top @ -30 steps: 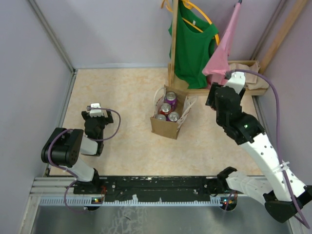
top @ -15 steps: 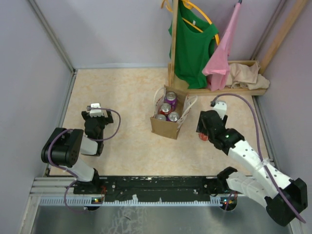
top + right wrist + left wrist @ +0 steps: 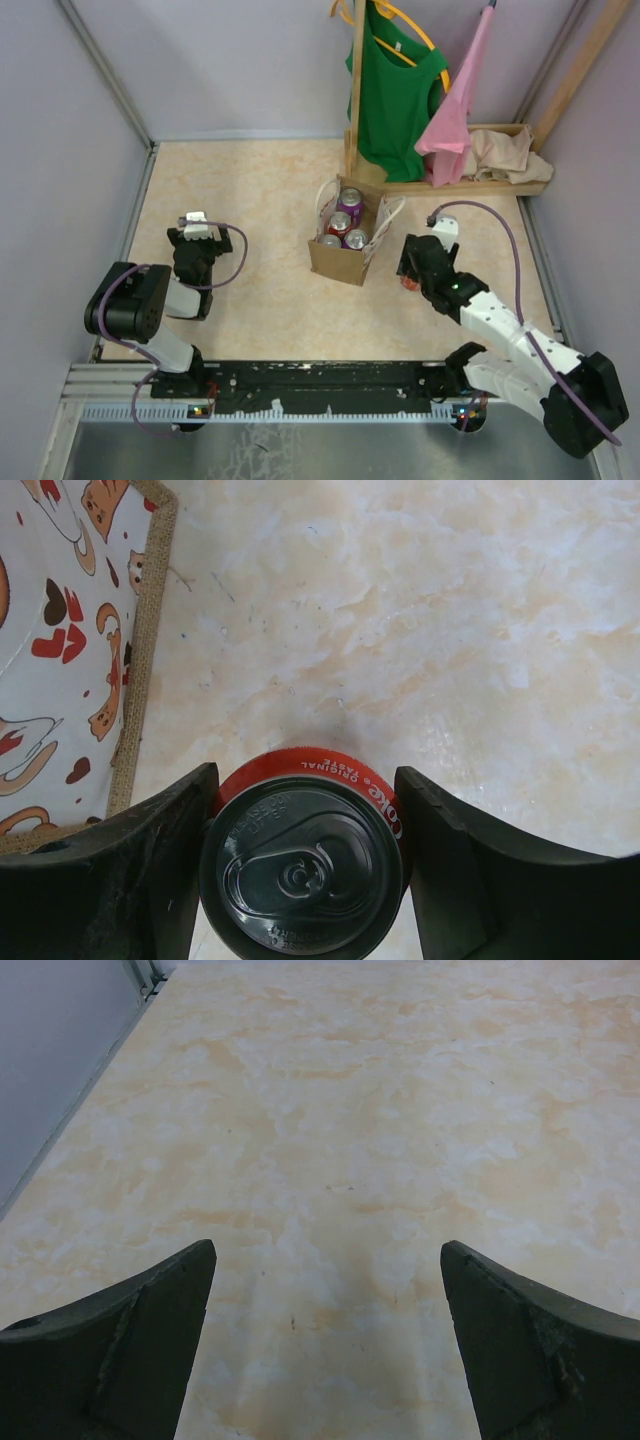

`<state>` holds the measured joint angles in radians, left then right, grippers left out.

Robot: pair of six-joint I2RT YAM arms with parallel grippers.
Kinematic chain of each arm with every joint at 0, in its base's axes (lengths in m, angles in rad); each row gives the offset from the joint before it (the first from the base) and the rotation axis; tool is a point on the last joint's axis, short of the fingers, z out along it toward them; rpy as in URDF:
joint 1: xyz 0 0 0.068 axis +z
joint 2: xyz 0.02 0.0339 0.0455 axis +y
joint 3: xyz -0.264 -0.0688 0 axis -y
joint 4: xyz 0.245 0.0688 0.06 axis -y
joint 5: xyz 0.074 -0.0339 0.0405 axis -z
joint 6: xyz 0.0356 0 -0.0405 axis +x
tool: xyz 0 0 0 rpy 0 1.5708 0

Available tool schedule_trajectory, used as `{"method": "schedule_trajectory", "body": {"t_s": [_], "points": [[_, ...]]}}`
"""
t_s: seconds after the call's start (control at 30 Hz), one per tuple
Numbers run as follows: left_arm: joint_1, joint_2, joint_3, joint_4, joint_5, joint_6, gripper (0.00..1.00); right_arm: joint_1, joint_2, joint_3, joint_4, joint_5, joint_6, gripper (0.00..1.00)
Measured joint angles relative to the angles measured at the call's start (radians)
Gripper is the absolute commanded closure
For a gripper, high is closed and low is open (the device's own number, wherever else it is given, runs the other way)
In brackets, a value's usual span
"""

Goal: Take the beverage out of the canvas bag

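Right gripper (image 3: 305, 880), pinching a red cola can (image 3: 305, 870) by its sides, has come down since a second ago and sits low, just right of the tan canvas bag (image 3: 338, 262). The bag holds four cans (image 3: 341, 222). Left gripper (image 3: 325, 1340), fingers spread, lies well left of the bag.

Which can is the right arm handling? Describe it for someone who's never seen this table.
Find the tan canvas bag in the middle of the table, with cans standing inside. Just to its right, the right gripper grips a red Coke can, top up. Unlike the others, it is outside the bag.
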<state>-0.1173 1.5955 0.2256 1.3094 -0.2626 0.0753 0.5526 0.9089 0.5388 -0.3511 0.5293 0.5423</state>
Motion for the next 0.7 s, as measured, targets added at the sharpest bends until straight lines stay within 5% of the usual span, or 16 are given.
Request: {"method": "schedule_trajectory", "body": {"t_s": [0.17,0.37,0.47,0.53,0.7], "points": [[0.0,0.0,0.0,0.0,0.0,0.0,0.0,0.0,0.058,0.0,0.047,-0.001,-0.011,1.0],[0.0,0.0,0.0,0.0,0.0,0.0,0.0,0.0,0.108,0.0,0.074,-0.002,-0.012,0.76],[0.0,0.0,0.0,0.0,0.0,0.0,0.0,0.0,0.116,0.0,0.073,-0.002,-0.011,0.54],[0.0,0.0,0.0,0.0,0.0,0.0,0.0,0.0,0.117,0.0,0.067,-0.001,-0.011,0.31],[0.0,0.0,0.0,0.0,0.0,0.0,0.0,0.0,0.117,0.005,0.055,0.002,-0.003,0.01]]}}
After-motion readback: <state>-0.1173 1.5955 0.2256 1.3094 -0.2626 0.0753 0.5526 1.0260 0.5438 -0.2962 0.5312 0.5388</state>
